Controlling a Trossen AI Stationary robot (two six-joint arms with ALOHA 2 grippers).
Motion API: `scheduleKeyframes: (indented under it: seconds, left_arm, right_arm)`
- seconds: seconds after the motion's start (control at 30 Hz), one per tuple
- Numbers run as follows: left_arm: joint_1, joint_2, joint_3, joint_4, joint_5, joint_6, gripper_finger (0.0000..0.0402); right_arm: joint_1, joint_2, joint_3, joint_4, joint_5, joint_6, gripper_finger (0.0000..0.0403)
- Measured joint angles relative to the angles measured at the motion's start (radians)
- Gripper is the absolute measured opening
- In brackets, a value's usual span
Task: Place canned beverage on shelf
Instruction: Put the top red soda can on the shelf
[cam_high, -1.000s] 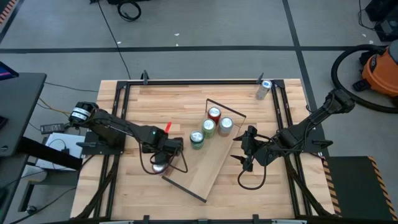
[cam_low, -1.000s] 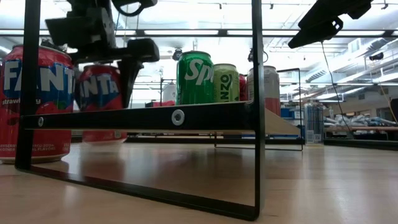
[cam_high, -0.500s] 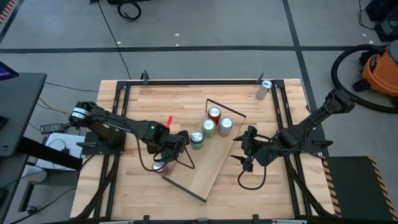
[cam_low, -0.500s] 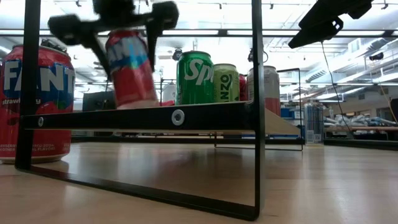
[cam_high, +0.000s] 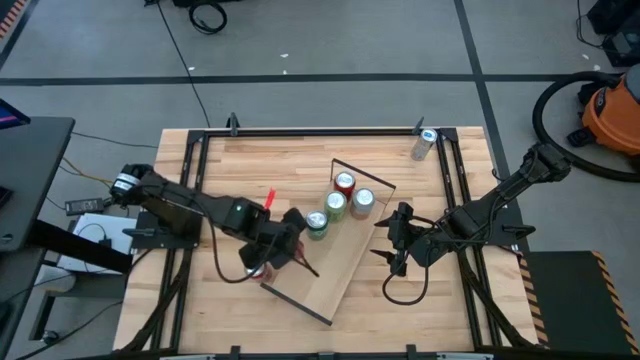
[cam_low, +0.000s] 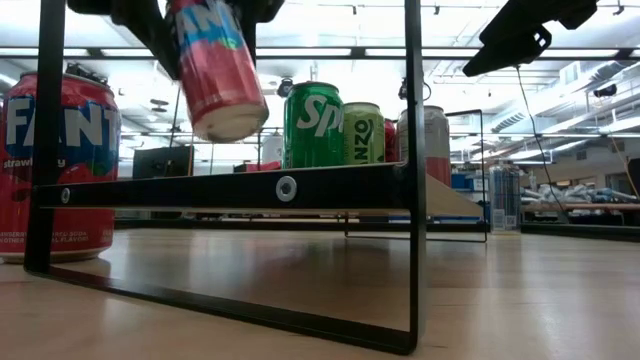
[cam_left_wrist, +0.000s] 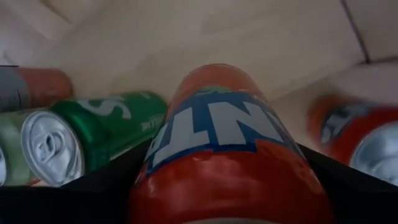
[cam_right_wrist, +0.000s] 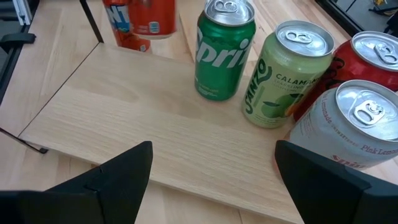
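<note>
My left gripper (cam_high: 285, 248) is shut on a red Fanta can (cam_low: 215, 70), which hangs tilted above the near left end of the shelf (cam_high: 345, 255). The shelf is a light-wood board on a thin black wire frame (cam_low: 410, 180). Toward its far end several cans stand on their bases, among them a green Sprite can (cam_right_wrist: 224, 50) and a pale green can (cam_right_wrist: 283, 74). My right gripper (cam_right_wrist: 211, 186) stands open just off the shelf's right long edge, with nothing between its fingers. My left gripper pinches the Fanta can's side wall (cam_left_wrist: 149, 168) between its two fingers (cam_low: 150, 25), on the can's upper part. The fingers come steeply from above. The can is lifted clear of table and shelf board and tilted, its bottom (cam_low: 228, 125) swung toward the Sprite can.
A second Fanta can (cam_low: 60, 165) stands on the table beside the shelf's left long edge. A silver can (cam_high: 425, 143) stands at the table's far right corner. A small red tag is fixed to my left arm. The near half of the board (cam_right_wrist: 155, 124) is bare.
My left gripper has lifted the Fanta can off the table, carried it up and toward the shelf, and rolled its wrist. The can stood upright on the table and now hangs tilted above the board's edge.
</note>
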Motion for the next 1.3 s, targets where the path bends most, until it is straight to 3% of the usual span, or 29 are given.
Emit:
scheduleKeyframes:
  seconds: [0.43,0.77,0.93,1.1,1.3]
  left_arm:
    - [-0.045,0.055,0.017,0.130,0.001,-0.199,0.0311]
    - [-0.027,0.209,0.212,0.111,-0.001,-0.204,0.0311]
    - [0.009,0.287,0.349,0.029,0.000,-0.259,0.0311]
    - [0.038,0.339,0.448,0.021,0.001,-0.298,0.0311]
    - [0.085,0.371,0.502,0.009,0.091,-0.342,0.0311]
  right_arm:
    - [0.000,0.000,0.000,0.042,-0.001,-0.019,0.0349]
    - [0.001,-0.015,0.000,0.008,-0.091,0.021,0.0349]
    - [0.019,-0.052,0.000,-0.100,-0.157,0.155,0.0349]
    - [0.056,-0.089,0.000,-0.208,-0.151,0.243,0.0349]
    - [0.108,-0.116,0.000,-0.258,-0.183,0.307,0.0349]
